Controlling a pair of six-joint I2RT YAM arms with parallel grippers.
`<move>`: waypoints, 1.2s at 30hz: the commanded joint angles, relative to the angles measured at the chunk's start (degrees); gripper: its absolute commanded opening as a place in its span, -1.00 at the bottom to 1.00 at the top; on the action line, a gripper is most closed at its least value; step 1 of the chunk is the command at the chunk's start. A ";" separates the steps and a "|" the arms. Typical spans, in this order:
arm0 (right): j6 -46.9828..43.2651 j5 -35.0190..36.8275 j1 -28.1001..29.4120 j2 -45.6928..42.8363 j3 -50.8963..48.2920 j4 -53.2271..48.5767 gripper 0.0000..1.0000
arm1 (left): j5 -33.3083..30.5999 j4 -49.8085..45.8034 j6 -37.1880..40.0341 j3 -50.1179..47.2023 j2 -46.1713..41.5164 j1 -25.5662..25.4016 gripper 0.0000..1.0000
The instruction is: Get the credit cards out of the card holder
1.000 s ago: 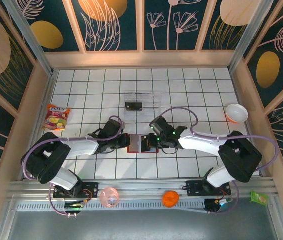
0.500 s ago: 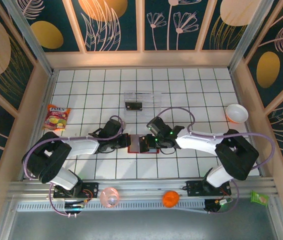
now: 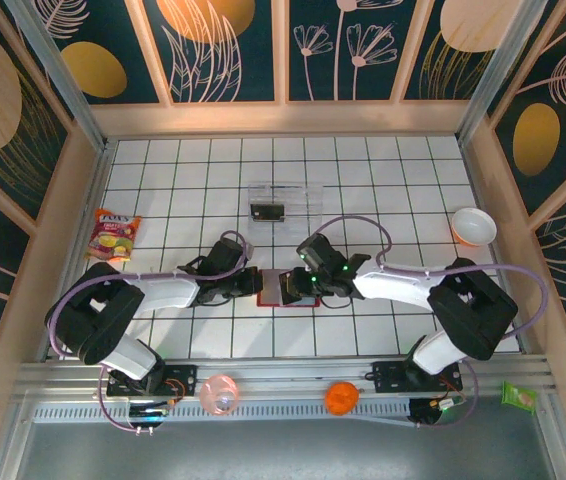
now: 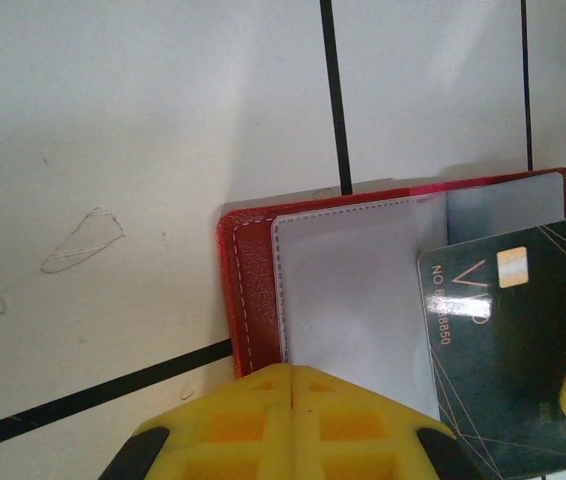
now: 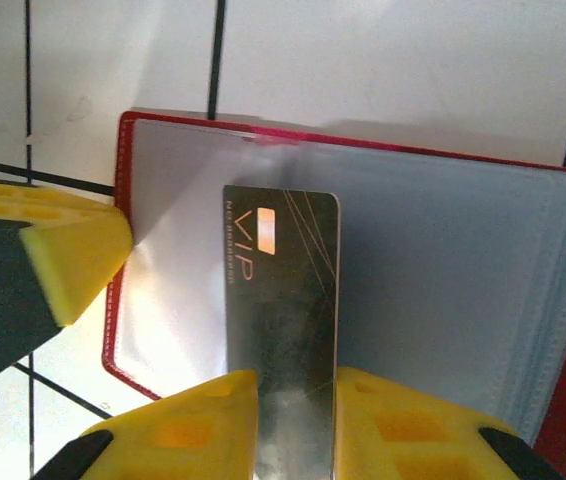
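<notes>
Red card holder (image 5: 128, 250) open, grey-blue pockets

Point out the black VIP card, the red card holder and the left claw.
black VIP card (image 5: 283, 300): right wrist view, card face.
red card holder (image 4: 248, 300): left wrist view, red border.
left claw (image 4: 291, 385): left wrist view, between fingertips.

glossy black card (image 5: 283, 300); stitched red leathery card holder (image 4: 248, 290)
</notes>
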 commanded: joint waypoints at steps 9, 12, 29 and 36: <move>-0.73 -2.07 -1.04 -1.17 -2.11 3.36 -0.95 | 0.84 -1.09 1.28 0.91 1.09 0.27 -1.00; -2.39 -0.34 -1.59 -4.36 -3.00 1.92 -1.00 | 0.75 -1.38 1.60 1.13 1.09 0.32 -1.00; -36.41 7.44 -2.37 -9.28 17.55 -10.72 -1.00 | 3.13 -5.91 3.83 6.10 -2.59 1.14 -0.10; -51.30 3.31 -5.62 -2.96 30.06 -15.39 -1.00 | 1.11 -7.84 1.39 5.14 -11.12 1.65 0.75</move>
